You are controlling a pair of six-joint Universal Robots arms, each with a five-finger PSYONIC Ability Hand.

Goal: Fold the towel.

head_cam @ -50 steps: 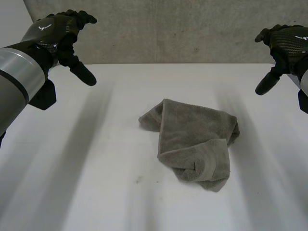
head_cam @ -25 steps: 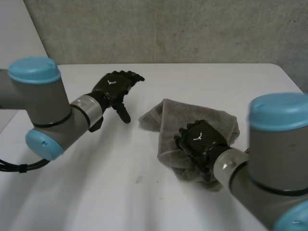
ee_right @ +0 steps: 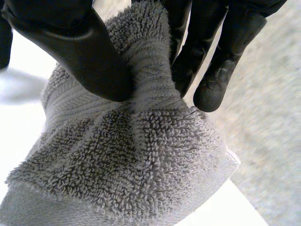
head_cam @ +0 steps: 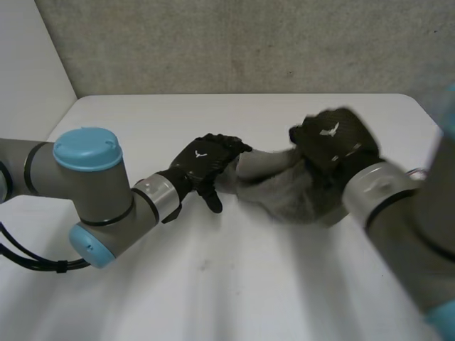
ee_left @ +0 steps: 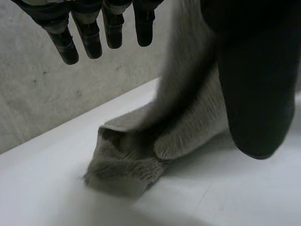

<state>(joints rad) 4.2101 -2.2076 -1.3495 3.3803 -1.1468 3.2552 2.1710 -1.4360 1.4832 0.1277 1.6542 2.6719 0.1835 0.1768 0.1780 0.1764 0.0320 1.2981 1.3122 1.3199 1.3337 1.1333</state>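
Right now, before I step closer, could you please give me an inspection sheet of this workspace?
surface: white table, plain.
job's things: grey towel, crumpled, not folded; one part raised, one corner lying on the table.
clutter: nothing seen.
robot hands: left robot hand open, fingers straight, beside the towel's edge; right robot hand pinches a raised fold of the towel between thumb and fingers.
cables: no loose ones seen near the towel.
surroundings: grey rough wall behind the table.

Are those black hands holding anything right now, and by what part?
The right hand pinches the grey towel by a bunched fold between thumb and fingers. The left hand, open beside the towel, holds nothing.
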